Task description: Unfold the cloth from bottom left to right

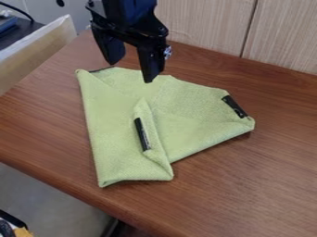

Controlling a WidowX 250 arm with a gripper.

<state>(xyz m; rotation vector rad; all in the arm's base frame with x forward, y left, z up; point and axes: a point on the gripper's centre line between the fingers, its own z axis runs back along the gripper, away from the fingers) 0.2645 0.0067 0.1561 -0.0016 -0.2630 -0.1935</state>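
Brown desk (248, 194) nearest us; on it we see green cloth (111, 120), left of center, partly folded, black strip (142, 134) on its near flap. Claw (130, 71) hangs above cloth's far part, fingers spread.

Pale wood-grain wall panels (204, 28) with a thin dark vertical seam stand behind a reddish-brown wooden table (266, 180) with a rounded front edge. At the left, a light tan wooden board (37, 55) slants beside a dark surface (20, 33) bearing a black cable (18, 10); smooth grey floor (49, 194) lies below the table.
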